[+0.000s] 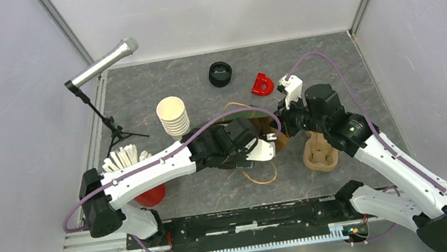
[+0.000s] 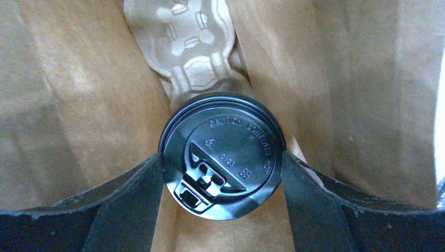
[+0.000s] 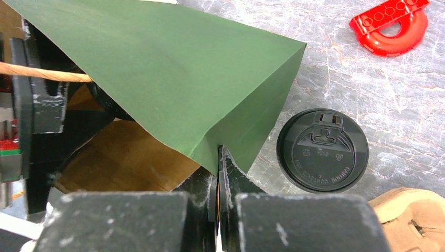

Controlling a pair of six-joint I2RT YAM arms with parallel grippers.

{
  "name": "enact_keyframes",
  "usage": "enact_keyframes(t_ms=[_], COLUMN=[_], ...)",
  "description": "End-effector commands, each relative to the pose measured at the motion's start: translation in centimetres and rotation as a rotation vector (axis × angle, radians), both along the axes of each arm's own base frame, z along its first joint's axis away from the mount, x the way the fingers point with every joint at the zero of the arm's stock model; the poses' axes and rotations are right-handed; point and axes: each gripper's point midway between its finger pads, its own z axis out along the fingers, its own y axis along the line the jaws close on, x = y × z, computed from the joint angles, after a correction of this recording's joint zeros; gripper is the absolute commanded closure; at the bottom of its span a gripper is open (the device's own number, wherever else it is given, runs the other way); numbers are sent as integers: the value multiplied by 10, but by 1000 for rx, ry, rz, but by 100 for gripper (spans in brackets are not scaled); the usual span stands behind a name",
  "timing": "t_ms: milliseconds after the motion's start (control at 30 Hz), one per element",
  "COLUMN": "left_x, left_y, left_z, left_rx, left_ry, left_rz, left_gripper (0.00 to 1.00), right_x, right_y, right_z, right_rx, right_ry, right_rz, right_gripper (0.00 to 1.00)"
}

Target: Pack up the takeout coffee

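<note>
One takeout coffee, seen from above as a round black lid, sits between my left gripper's fingers, which press on the lid's rim from both sides. It is deep inside a paper bag with brown walls, and a pulp cup carrier lies just behind it. The bag is green outside and stands upright. My right gripper is shut on its green edge. A second black-lidded coffee stands on the table right of the bag, its cup hidden beneath the lid.
Another pulp carrier stands under the right arm. At the back are a stack of black lids and a red plastic piece. A stack of lidless cream cups, a red cup of white sticks and a microphone stand are at the left.
</note>
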Motion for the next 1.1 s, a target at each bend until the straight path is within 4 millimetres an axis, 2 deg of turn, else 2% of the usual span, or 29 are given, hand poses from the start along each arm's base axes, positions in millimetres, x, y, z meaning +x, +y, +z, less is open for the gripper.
enact_keyframes(t_ms=[0,333,467,633,767,867,967,1067], left_x=[9,22,26,27,27,28,28,28], left_y=[5,-6,-10,-8,1,2,-3,-3], left_z=[-2,-16,-14,-11,-13,-12,-3,-4], left_rx=[35,38,24,30,68,83,60,73], left_ry=[-69,-118,-142,-147,-155,-165,-159,-149], left_rz=[4,6,10,13,19,9,13,12], left_gripper=[59,59,59,59,59,60,59,60], right_x=[-4,-4,-4,-1,0,1,3,-2], right_y=[0,9,10,13,13,9,1,-2], right_z=[-6,-3,-6,-2,0,3,3,-6], right_rx=[-25,-5,-1,41,64,44,20,37], right_ry=[7,19,37,66,83,80,75,59], right_rz=[29,64,60,20,-9,-28,-66,-68], right_gripper=[100,100,100,100,100,99,81,74])
